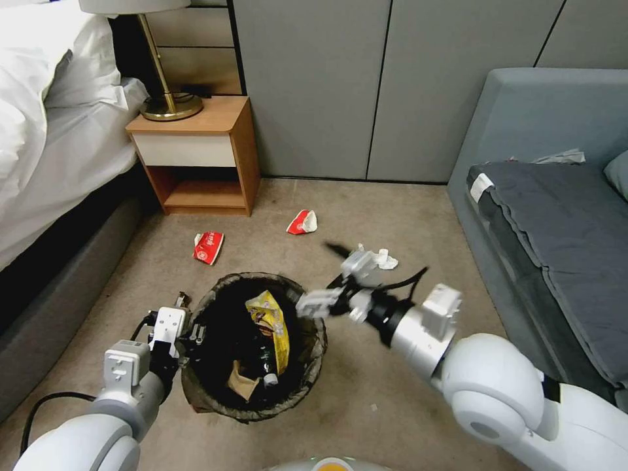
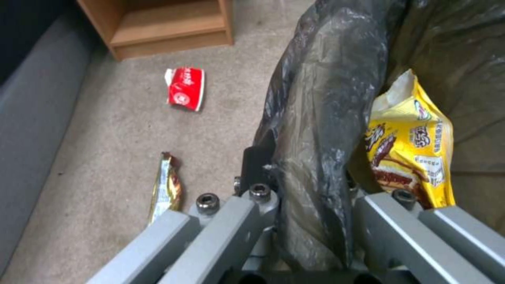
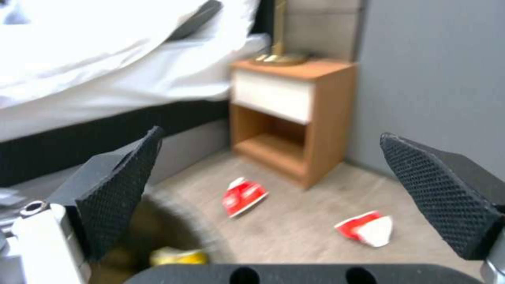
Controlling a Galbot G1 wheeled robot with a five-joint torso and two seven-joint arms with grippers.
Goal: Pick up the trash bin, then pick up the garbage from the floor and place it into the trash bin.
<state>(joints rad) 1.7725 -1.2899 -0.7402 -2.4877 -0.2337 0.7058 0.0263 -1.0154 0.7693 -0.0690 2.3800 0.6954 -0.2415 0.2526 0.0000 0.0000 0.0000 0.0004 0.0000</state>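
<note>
— From the head view, where's the bin?

— The bin (image 1: 255,347) is near the robot, left of middle, over the floor (image 1: 392,216). The left hand (image 1: 185,330) is clamped on its left rim, pinching the liner. Inside lie a yellow wrapper (image 1: 269,325), brown paper (image 1: 242,381) and a bottle (image 1: 267,369).

— And the right hand?

— The right hand (image 1: 333,278) hangs over the bin's far right rim, fingers spread wide, holding nothing. Beyond it a tissue (image 1: 384,259) lies on the floor. Two red wrappers are farther off: one (image 1: 208,246) just beyond the bin, another (image 1: 302,222) toward the nightstand (image 1: 196,154).

— The left wrist view?

— The left hand (image 2: 310,213) has the liner-covered rim (image 2: 315,118) between its fingers (image 2: 252,165). The yellow wrapper (image 2: 410,146) sits just inside. Outside on the floor (image 2: 121,130) there's a thin gold-brown wrapper (image 2: 167,186) near the hand and a red one (image 2: 185,88) farther out, short of the nightstand (image 2: 168,27).

— The right wrist view?

— The right hand (image 3: 294,197) has its black pads (image 3: 121,185) far apart, nothing between them. Past them, both red wrappers (image 3: 243,196) (image 3: 365,228) lie on the floor (image 3: 305,221) before the nightstand (image 3: 294,114), with the bed (image 3: 105,71) alongside. The yellow wrapper (image 3: 178,256) shows below.
</note>
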